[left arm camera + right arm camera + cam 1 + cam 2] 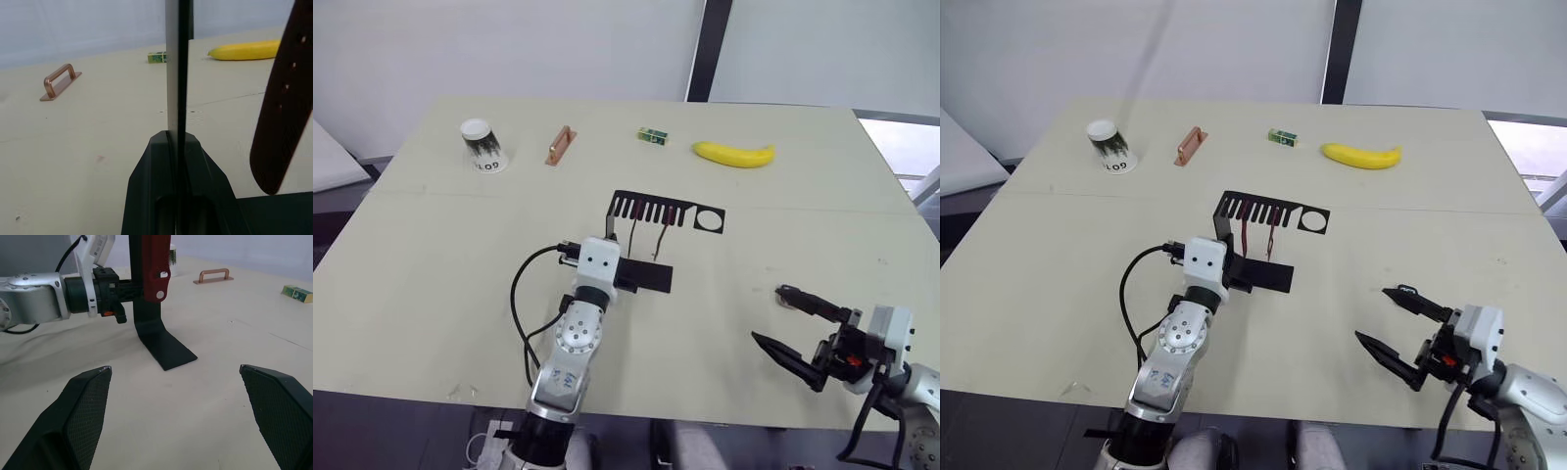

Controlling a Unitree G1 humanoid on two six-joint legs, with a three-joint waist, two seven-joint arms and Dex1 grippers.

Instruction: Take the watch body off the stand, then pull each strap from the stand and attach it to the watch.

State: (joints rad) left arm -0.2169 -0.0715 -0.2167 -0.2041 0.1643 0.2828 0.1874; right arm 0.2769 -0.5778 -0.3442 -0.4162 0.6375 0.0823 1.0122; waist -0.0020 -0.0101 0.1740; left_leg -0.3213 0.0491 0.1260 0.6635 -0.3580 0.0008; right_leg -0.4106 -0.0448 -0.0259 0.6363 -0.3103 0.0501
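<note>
stand (651,245) sits mid-table, base flat on the surface, slotted top plate with the round hole at its right end. left gripper (177,161) is clamped on the stand's thin upright; in the left wrist view both black fingers (146,186) press either side of the metal edge, no gap. right gripper (790,321) is spread wide and holds nothing, fingertips well above the table to the right of the stand, well apart from it. the wrist view shows bare tabletop between its two fingers (80,406).

two dark red straps (648,233) hang from the comb slots, ends dangling above the base. one strap (281,98) shows close in the left wrist view, holes visible, hanging free just beside the upright. in the right wrist view the straps (155,264) overlap, with light-coloured studs on them. watch body: a small object lies on the table below the far fingertip of the right gripper, too small to tell what it is.

left arm reaches forward from the near edge, wrist level, cable looping off its left side. right arm is at the near right corner, gripper pointing left toward the stand.

far side of the table: paper cup (481,144), copper handle (560,145), small green block (652,135), banana (733,154).
</note>
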